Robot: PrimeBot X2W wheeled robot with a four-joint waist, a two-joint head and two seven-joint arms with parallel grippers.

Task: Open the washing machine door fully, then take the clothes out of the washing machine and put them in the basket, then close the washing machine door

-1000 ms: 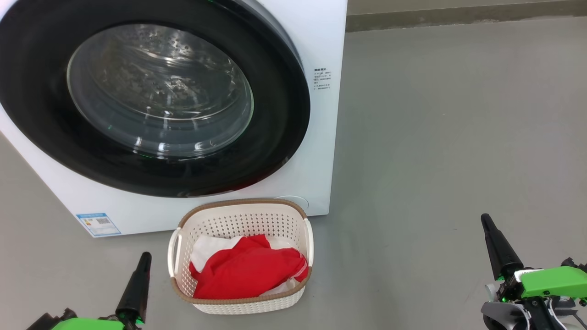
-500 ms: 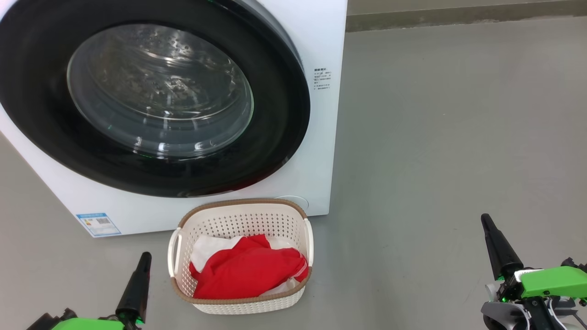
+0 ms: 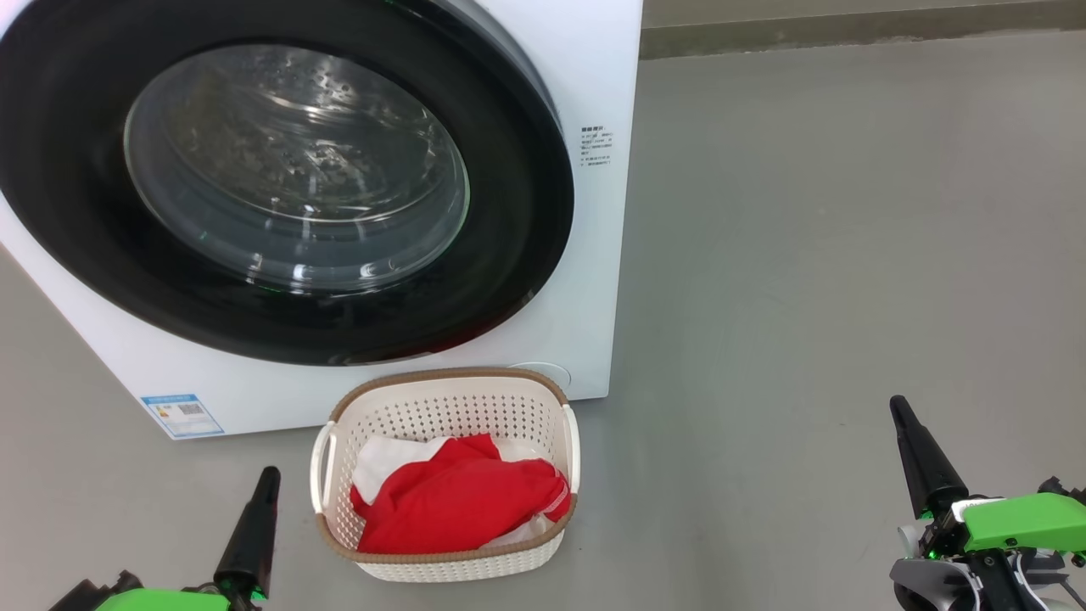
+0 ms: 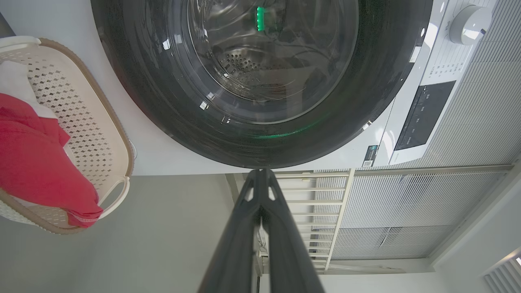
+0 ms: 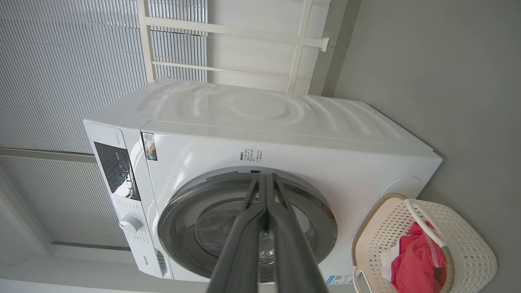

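Washer door shut — red + white clothes in basket in front. Left gripper, right gripper — fingers together, nothing held.

The left hand and right hand each have long, tapering matte-black fingers rising from bright green housings. Small oval cut-outs sit near the fingertips. A pale grey shell and dark fittings sit beneath the right housing.
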